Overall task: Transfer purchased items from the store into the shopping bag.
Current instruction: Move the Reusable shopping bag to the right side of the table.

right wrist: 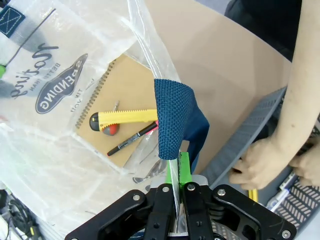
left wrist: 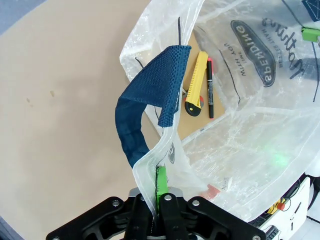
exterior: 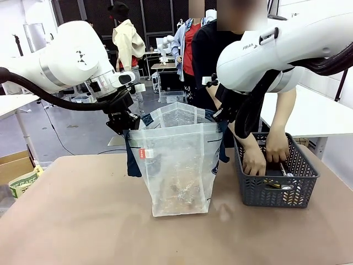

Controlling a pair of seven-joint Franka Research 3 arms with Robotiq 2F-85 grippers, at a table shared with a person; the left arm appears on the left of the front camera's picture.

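Observation:
The shopping bag (exterior: pixel 176 165), translucent with navy handles, stands upright mid-table, its mouth held open. My left gripper (exterior: pixel 126 128) is shut on its left rim (left wrist: pixel 159 192) beside a navy handle (left wrist: pixel 150 100). On the opposite rim my right gripper (exterior: pixel 220 116) is shut too (right wrist: pixel 178 175). Purchased items lie at the bottom of the bag: a tan spiral notebook (right wrist: pixel 125 85), a yellow cutter (left wrist: pixel 195 82) and a black-and-red pen (left wrist: pixel 210 87). The person's two hands (exterior: pixel 255 163) reach into the dark grey basket (exterior: pixel 276 190), where more small items lie.
The basket stands at the table's right, close to the bag. A cardboard box (exterior: pixel 14 163) and a green-and-white packet (exterior: pixel 22 183) sit off the table's left edge. Bare tabletop (exterior: pixel 83 221) stretches in front of and left of the bag.

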